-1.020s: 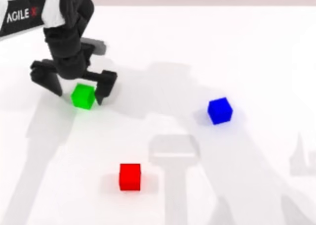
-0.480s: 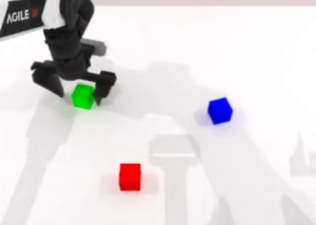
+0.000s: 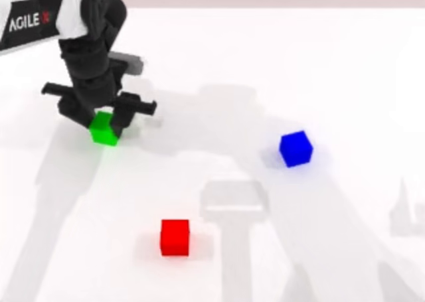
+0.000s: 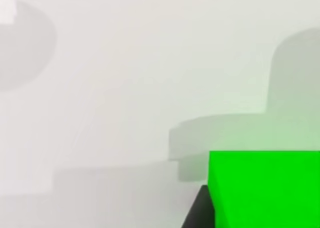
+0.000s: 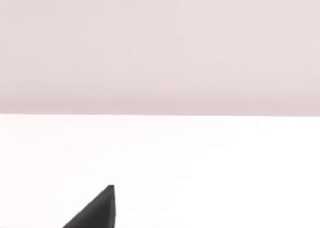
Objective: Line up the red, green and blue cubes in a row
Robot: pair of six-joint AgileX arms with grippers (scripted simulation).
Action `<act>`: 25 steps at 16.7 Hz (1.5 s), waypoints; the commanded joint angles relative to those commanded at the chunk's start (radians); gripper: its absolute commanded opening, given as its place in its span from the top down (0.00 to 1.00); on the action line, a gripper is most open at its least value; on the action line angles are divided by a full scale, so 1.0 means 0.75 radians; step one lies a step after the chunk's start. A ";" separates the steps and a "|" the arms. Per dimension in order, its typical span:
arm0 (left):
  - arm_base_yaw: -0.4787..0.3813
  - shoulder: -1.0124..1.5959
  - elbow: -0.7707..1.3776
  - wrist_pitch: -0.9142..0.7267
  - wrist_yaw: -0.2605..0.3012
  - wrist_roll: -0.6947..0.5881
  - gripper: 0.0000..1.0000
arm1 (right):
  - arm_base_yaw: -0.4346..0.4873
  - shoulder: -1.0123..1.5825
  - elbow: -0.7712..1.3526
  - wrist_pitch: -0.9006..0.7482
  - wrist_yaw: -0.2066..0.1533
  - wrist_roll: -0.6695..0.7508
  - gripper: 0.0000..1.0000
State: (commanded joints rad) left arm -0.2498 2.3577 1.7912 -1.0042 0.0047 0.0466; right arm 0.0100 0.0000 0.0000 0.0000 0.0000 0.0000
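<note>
Near the far left corner of the white bench, the left gripper pinches the small bright green solid cube by two opposite flat faces. The cube looks light, rigid and smooth, so a centred grip seems safest.

The bright red cube lies near the front edge, the bright blue cube right of centre. I cannot tell the right gripper's fingers.

Bright green solid-colour cube, bright red cube, bright blue cube, plain white table, black left gripper.

Three cubes — one red cube, one green cube, one blue cube.
</note>
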 joint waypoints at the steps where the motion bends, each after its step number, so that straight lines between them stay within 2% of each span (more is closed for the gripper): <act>1: 0.000 0.000 0.000 0.000 0.000 0.000 0.98 | 0.000 0.000 0.000 0.000 0.000 0.000 0.00; 11: 0.002 -0.021 0.009 -0.010 0.001 0.001 1.00 | 0.000 0.000 0.000 0.000 0.000 0.000 0.00; 18: 0.025 -0.088 0.225 -0.301 0.000 -0.003 1.00 | 0.000 0.000 0.000 0.000 0.000 0.000 0.00; 25: 0.002 -0.101 0.238 -0.320 -0.001 -0.019 1.00 | 0.000 0.000 0.000 0.000 0.000 0.000 0.00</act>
State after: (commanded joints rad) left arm -0.2484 2.2823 1.9699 -1.2445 0.0038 0.0325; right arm 0.0100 0.0000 0.0000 0.0000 0.0000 0.0000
